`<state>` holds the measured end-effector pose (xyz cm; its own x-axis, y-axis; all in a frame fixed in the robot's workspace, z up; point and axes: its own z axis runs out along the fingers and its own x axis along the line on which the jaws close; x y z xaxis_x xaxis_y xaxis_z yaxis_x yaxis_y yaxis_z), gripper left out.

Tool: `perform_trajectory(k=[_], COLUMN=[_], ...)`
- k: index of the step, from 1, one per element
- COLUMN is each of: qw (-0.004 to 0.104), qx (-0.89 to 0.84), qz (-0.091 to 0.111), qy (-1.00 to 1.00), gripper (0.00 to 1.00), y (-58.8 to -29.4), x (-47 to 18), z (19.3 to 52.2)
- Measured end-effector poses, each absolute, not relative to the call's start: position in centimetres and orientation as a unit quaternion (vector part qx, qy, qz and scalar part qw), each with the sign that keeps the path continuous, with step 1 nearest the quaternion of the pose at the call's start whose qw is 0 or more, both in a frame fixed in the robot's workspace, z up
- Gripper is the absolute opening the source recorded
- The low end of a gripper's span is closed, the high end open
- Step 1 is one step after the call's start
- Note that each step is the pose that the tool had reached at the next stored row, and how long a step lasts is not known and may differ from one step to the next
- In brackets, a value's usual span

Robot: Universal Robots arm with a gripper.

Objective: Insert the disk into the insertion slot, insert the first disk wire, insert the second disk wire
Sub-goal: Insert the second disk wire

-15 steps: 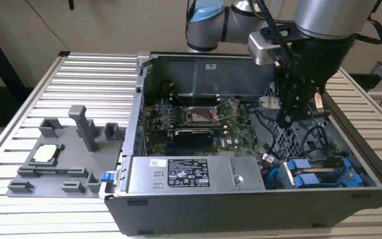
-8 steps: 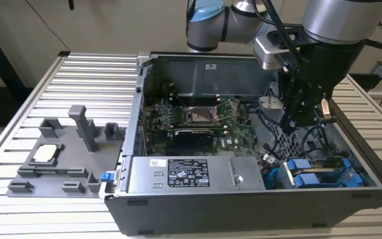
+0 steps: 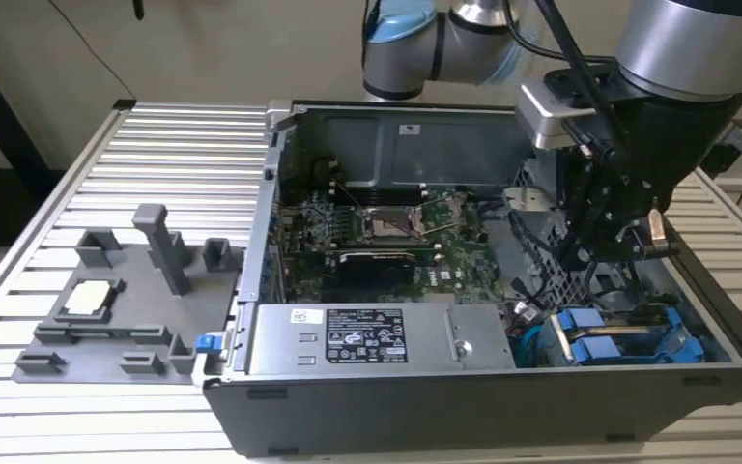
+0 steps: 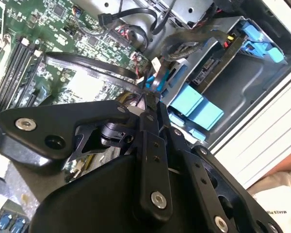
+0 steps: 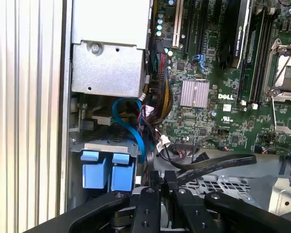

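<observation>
Black-bodied end effector (image 5: pixel 160 177) fills the foreground in both wrist views (image 4: pixel 146 103), lowered into the right side of an open grey desktop computer case (image 3: pixel 474 411). In the exterior view it hangs in the right half of the frame (image 3: pixel 616 246). It is pressed nearly together. A curved blue cable (image 5: pixel 136 128) and a flat black ribbon cable (image 5: pixel 218 162) both run close to its tip.

Just beside the tip stands the grey metal drive cage (image 5: pixel 106 146), at the lower right of the exterior frame (image 3: pixel 680 319). A blue-framed drive (image 5: pixel 94 171) sits in the cage, bright blue plastic carrier tabs facing outward. Whether it is the only one there, and whether it is the task's disk, cannot be told.

Next to the cage lies the large grey power-supply box (image 3: pixel 345 340), and beyond it the green motherboard (image 3: pixel 385 227). The case stands on a ribbed aluminium bench (image 3: pixel 152 145), with a grey plastic fixture tray (image 3: pixel 127 300) at the exterior frame's left.
</observation>
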<state>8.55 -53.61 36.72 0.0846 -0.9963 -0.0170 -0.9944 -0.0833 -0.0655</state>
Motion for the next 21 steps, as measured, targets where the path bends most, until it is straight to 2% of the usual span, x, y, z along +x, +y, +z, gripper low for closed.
perform_trajectory(k=[14, 21], qw=[0.000, -0.004], qx=[-0.736, -0.733], qz=[0.017, 0.021], qy=[0.677, 0.680], gripper=[0.16, 0.16], y=[-54.8, -55.5], x=[11.7, 12.4], z=[36.7, 36.7])
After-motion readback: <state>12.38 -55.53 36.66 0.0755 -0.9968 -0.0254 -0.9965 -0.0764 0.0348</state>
